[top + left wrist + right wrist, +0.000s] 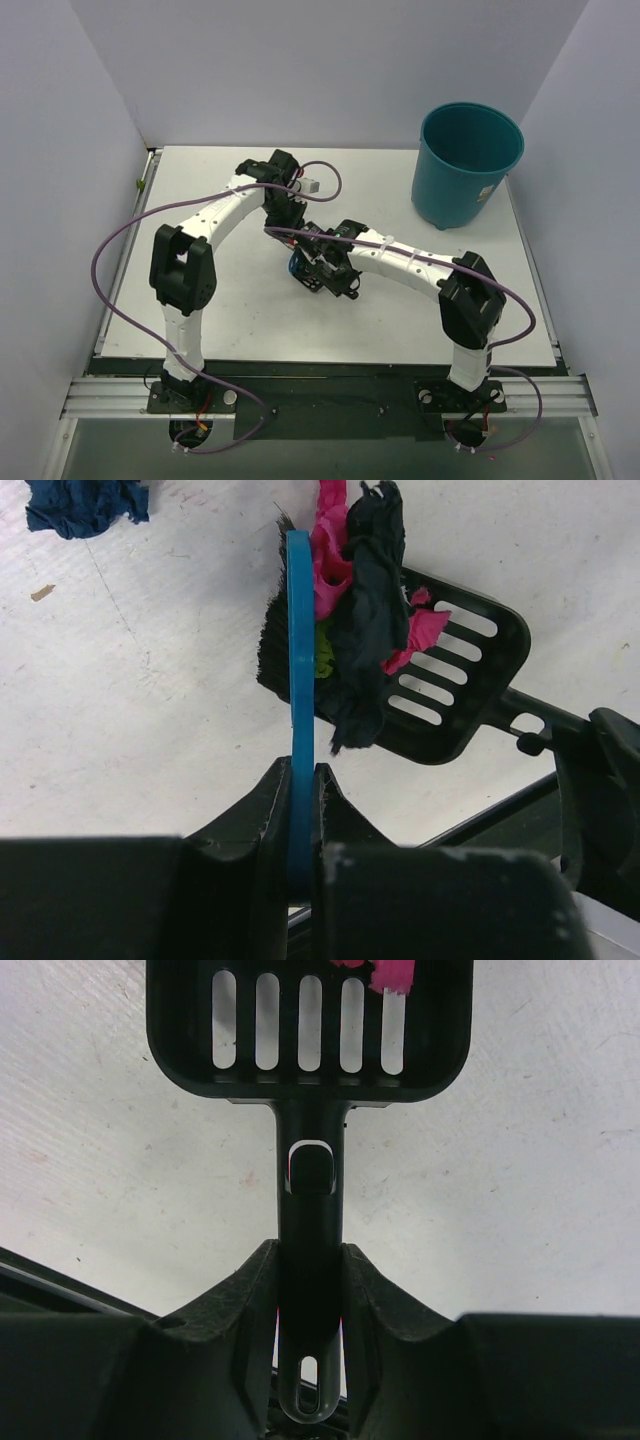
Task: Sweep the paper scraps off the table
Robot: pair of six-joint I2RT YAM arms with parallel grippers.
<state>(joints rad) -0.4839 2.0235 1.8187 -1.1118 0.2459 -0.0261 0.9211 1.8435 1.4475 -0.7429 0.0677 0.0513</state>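
Left wrist, grip: my left end effector [302, 780] is clamped flat on the blue handle of the hand brush [300, 660], with no gap showing.
Left wrist, scraps: a wad of paper scraps [365, 590], black, pink and a bit of green, is pressed between the brush bristles and the mouth of the black slotted scoop [455, 730].
Left wrist, stray: one dark blue scrap [85, 505] lies on the white surface [150, 700], well apart from the scoop on the far side of the brush.
Right wrist, grip: my right end effector [308, 1255] is closed around the scoop handle, one finger on each side of it.
Right wrist, load: only a few pink bits show past the scoop's slots, and the rest of the tray is out of frame.
Top view, layout: both arms meet over the scoop, and the teal bin [466, 165] stands well apart from the scoop, beyond it to the right.
Top view, limits: the scoop is mostly hidden under the wrists, and I cannot make out loose scraps here.
Progress, done: I judge that one batch is gathered at the scoop.
Progress, left: I judge that this batch has yet to go to the bin, and the dark blue scrap needs sweeping.
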